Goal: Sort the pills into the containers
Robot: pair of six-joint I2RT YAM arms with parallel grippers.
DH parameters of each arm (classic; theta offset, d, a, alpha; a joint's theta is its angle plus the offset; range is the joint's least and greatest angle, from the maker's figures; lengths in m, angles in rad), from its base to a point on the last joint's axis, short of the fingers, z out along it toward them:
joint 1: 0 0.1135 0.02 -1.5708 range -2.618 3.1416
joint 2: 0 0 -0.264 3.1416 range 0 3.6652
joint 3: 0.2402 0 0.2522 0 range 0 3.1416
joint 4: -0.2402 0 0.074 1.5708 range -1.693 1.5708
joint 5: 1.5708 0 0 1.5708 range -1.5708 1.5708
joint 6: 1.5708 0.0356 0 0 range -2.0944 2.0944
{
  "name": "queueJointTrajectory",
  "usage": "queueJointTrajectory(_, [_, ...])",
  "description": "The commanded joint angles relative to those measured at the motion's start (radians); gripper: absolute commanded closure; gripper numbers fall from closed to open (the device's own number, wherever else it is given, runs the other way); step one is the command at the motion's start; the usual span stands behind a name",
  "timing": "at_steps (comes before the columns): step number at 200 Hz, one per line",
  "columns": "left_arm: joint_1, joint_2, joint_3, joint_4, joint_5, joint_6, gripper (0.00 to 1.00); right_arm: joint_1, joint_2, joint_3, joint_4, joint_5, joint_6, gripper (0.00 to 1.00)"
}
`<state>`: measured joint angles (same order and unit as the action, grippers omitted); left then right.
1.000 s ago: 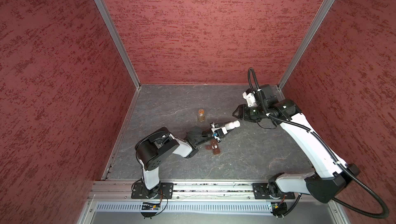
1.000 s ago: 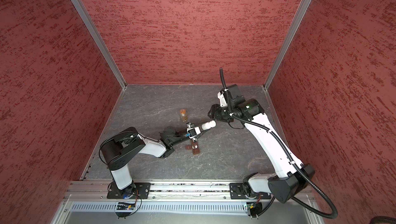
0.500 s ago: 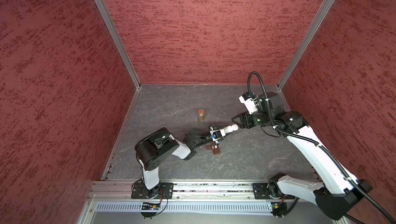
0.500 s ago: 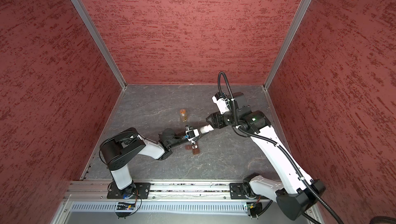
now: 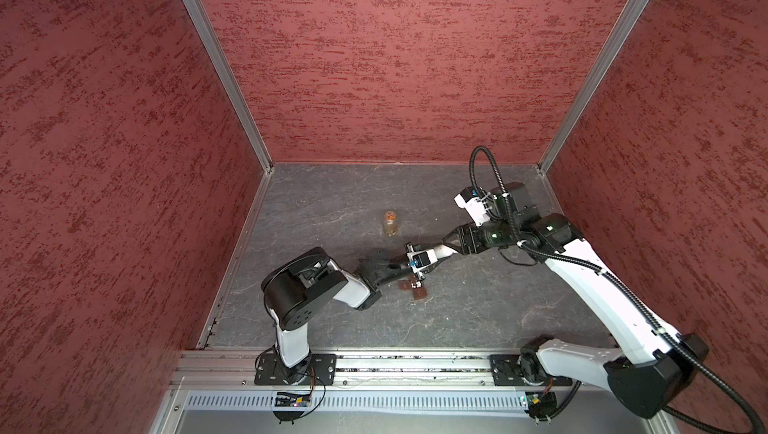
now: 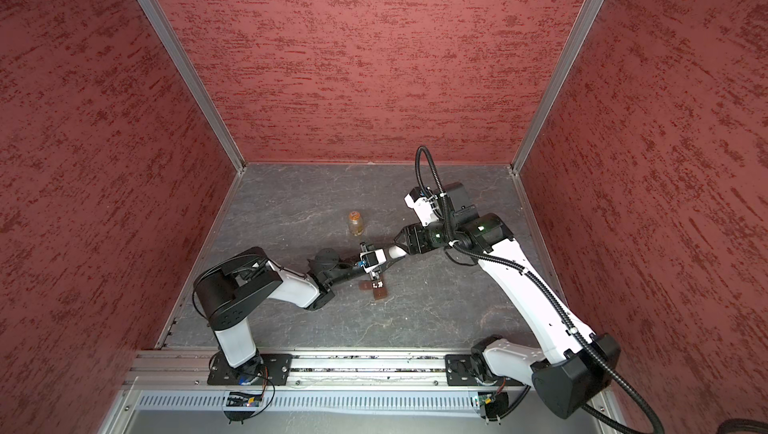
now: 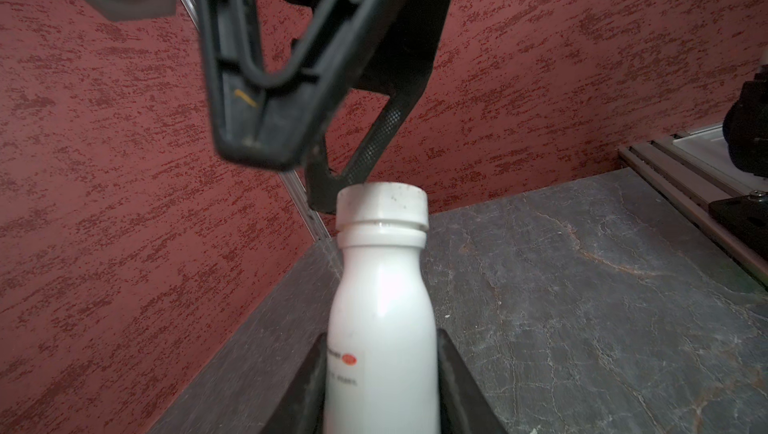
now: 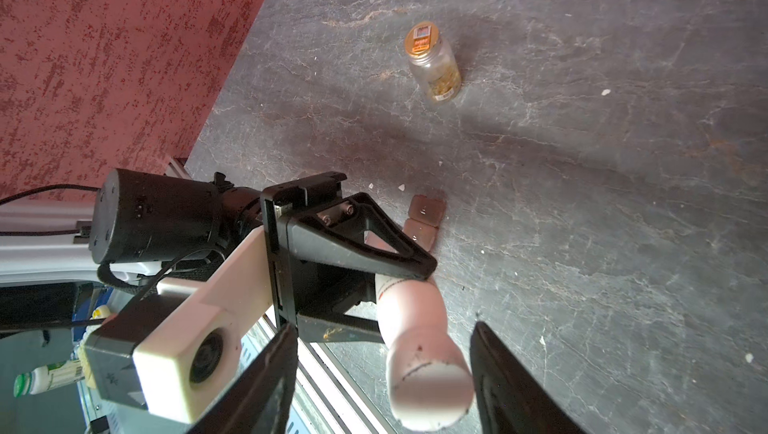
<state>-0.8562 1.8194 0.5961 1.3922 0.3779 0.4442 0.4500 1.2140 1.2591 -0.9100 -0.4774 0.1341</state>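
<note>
The pills [image 5: 415, 285], tiny whitish bits, lie bunched in one cell of the containers [image 5: 420, 295]. These are a long, flat brown box of small square cells, set near the middle of the dark grey stone-look tabletop [image 5: 478, 315] and partly hidden under the left arm. The right wrist view shows only two brown cells, and no pill can be made out in them.

High above the table, the left gripper [image 7: 380, 334] holds a white plastic bottle [image 7: 382, 311] with a white screw cap [image 7: 382, 203]. Its black fingers [image 7: 459, 394] press on both flanks of the body. The bottle lies roughly level, cap towards the right arm.

A second ago the right gripper [image 8: 384, 328] hung well off from that cap, nearer the back wall. Since then it has swung down and in, and its fingers [image 8: 511, 390] now straddle the cap. They stand wide, with a clear gap on one side and the other finger just beside the cap. In the left wrist view a fingertip seems to graze the cap's rim. The left arm, the bottle and the box have hardly shifted.

This looks like the lead-in to uncapping. The right fingers would have to close and twist while the left braces. Any slip would happen right over the filled cell.

A small clear jar with an orange lid [image 5: 390, 224] stands upright, well apart towards the back wall (a few pale flecks on the slab are too small to name).
</note>
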Motion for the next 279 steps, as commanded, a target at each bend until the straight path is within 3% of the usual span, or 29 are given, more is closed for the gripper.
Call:
queueJointTrajectory(1, [0.009, 0.002, 0.024, 0.021, 0.019, -0.018, 1.0, -0.002, 0.005, -0.011, -0.007, -0.03, -0.022, 0.34])
queueJointTrajectory(94, [0.05, 0.025, 0.063, 0.021, 0.042, -0.05, 1.0, 0.011, -0.054, -0.029, -0.098, -0.08, -0.019, 0.47])
queueJointTrajectory(165, [0.042, 0.009, 0.049, 0.021, 0.056, -0.062, 1.0, 0.01, -0.019, 0.1, -0.114, 0.144, -0.068, 0.3])
queueJointTrajectory(221, [0.028, 0.01, 0.039, 0.021, 0.049, -0.062, 1.0, 0.011, 0.113, 0.179, -0.048, 0.099, -0.073, 0.3])
queueJointTrajectory(279, [0.053, 0.027, 0.063, 0.02, 0.066, -0.075, 1.0, 0.017, 0.079, 0.124, -0.079, 0.029, -0.076, 0.38])
